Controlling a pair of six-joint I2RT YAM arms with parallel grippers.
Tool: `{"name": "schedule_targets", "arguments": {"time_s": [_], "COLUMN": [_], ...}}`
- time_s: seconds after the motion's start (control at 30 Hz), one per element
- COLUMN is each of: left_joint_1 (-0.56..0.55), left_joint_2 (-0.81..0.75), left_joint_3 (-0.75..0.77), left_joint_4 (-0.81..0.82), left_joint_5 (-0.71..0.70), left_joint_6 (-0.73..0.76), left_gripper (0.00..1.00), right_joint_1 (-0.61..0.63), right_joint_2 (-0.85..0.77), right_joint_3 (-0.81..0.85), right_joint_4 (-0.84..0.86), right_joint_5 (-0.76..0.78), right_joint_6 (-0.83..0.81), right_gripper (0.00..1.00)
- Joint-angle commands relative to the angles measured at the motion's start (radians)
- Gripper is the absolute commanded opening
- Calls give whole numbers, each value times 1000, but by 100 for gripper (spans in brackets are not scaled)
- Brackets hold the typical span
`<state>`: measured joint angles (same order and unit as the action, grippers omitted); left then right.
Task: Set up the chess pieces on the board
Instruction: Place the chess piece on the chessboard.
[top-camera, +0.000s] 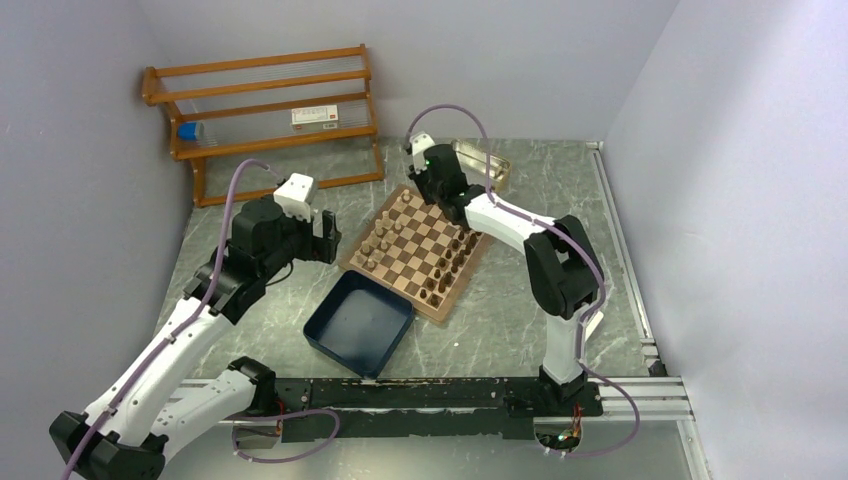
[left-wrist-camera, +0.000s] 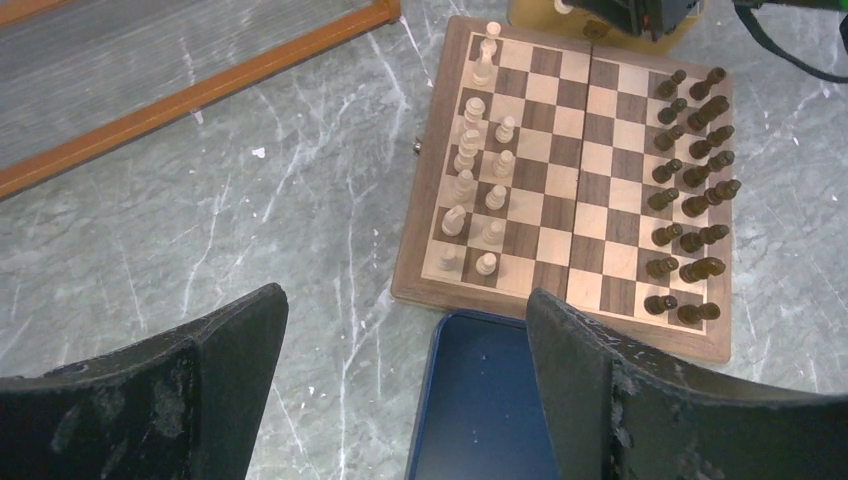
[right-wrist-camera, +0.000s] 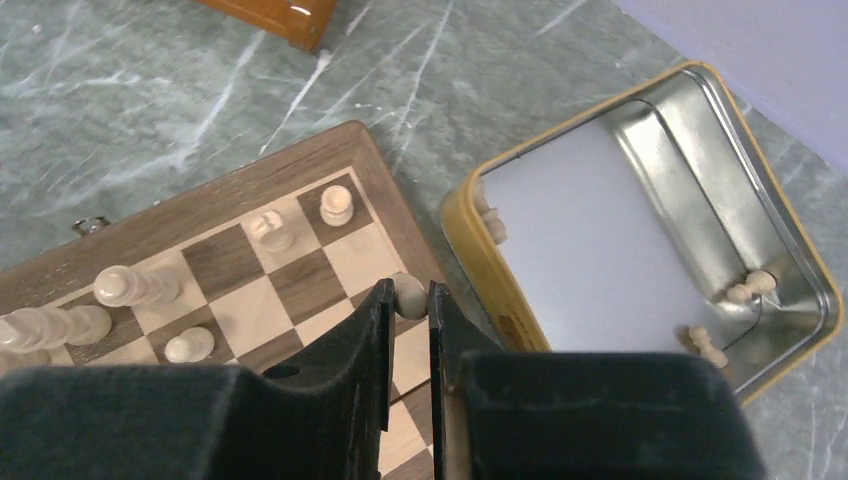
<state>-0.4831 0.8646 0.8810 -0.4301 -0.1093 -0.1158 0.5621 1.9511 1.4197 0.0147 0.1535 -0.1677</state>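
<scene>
A light piece (right-wrist-camera: 408, 292) is pinched between the closed fingers of the right gripper (right-wrist-camera: 408, 303), above the corner of the board (right-wrist-camera: 200, 215) beside the tin (right-wrist-camera: 700, 150), probably headed for a free light-side square. On the board, light pieces (left-wrist-camera: 470, 170) line one side and dark pieces (left-wrist-camera: 690, 190) the other. The left gripper (left-wrist-camera: 405, 310), fingers wide apart and empty, hovers by the tray (left-wrist-camera: 480, 400), seemingly keeping clear.

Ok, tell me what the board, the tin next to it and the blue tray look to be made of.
The board looks like wood: grain shows in the border and squares, with a smooth, low-sheen finish. The tin looks like thin metal, bare and mirror-bright inside, yellow outside. The tray is less certain: it is even navy and matt with no grain, so probably plastic.
</scene>
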Motion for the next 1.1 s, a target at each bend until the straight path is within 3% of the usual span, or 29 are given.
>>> {"name": "schedule_targets", "arguments": {"time_s": [0.0,0.37,1.07], "left_joint_1": [1,1,2], "left_joint_2": [-28,-29,-34], "left_joint_3": [3,4,2], "left_joint_4": [8,6,8], "left_joint_5": [-59,-88,-84], "left_joint_6": [-1,-4,-3], "left_gripper": [93,93,93], "right_joint_1": [15,30,35], "right_joint_2": [20,83,163], "right_joint_3": [-11,-52,-23], "right_joint_4": [88,169,150], "right_joint_5": [-11,-51,-9], "right_joint_6": [-56,-17,-18], "right_gripper": [6,6,8]}}
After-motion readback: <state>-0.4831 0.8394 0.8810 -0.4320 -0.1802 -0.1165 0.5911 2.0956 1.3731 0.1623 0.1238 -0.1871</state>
